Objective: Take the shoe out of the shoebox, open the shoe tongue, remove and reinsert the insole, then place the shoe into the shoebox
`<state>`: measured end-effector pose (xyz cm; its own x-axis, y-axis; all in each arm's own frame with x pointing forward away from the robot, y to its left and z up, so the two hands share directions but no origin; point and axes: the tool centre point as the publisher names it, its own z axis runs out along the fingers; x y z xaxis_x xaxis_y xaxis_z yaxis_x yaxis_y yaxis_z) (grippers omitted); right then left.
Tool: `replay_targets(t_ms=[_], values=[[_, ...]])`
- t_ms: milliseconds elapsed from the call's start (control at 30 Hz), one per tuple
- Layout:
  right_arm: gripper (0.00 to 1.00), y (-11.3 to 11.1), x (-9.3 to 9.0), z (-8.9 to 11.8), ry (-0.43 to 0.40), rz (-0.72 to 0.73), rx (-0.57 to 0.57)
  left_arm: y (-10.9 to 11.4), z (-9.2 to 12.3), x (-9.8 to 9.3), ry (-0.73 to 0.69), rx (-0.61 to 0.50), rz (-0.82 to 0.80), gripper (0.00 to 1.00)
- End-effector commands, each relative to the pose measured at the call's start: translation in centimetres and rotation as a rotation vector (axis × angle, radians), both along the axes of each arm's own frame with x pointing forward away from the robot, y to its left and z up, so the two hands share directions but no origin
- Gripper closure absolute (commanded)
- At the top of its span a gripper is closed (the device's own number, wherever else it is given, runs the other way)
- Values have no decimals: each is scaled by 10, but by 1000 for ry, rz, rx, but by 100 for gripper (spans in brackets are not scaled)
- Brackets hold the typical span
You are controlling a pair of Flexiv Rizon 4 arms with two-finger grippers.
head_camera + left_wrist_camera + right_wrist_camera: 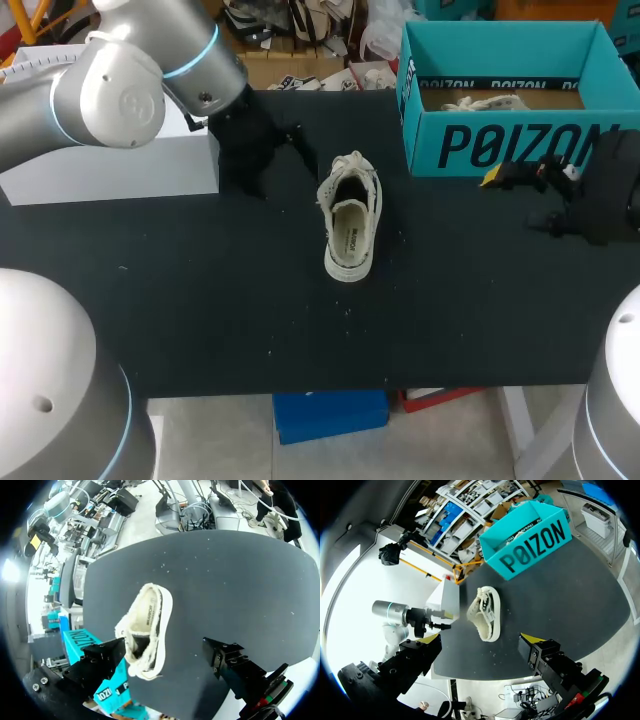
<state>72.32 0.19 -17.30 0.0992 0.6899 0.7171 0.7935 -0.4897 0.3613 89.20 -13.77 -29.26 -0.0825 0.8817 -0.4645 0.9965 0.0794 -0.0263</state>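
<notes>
Black counter [200,300] holds the unboxed sneaker [350,225]; left tool [162,650] and right tool [480,640] gape empty, so tongue-opening likely comes next.

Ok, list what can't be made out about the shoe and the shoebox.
Shoebox floor: head view, front wall hides most; right wrist view, too small.
Pale thing inside it: only its top shows, unidentifiable.
Insole front end: under the tongue and laces of the shoe, every view.
Shoe's sole: faces the table.
</notes>
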Motion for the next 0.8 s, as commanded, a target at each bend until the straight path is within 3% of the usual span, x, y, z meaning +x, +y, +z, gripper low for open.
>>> replay_targets(t_ms=[33,433,467,533,667,800], values=[[0,1,1,0,2,-2,-2,1,0,0,-3,2,0,0],[0,1,1,0,2,-2,-2,1,0,0,-3,2,0,0],[0,1,1,0,2,-2,-2,-2,6,5,1,25,8,0],[0,1,1,0,2,-2,-2,-7,40,15,62,19,38,0],[0,1,1,0,2,-2,-2,-7,40,15,62,19,38,0],[0,1,1,0,2,-2,-2,9,99,-2,214,68,141,0]])
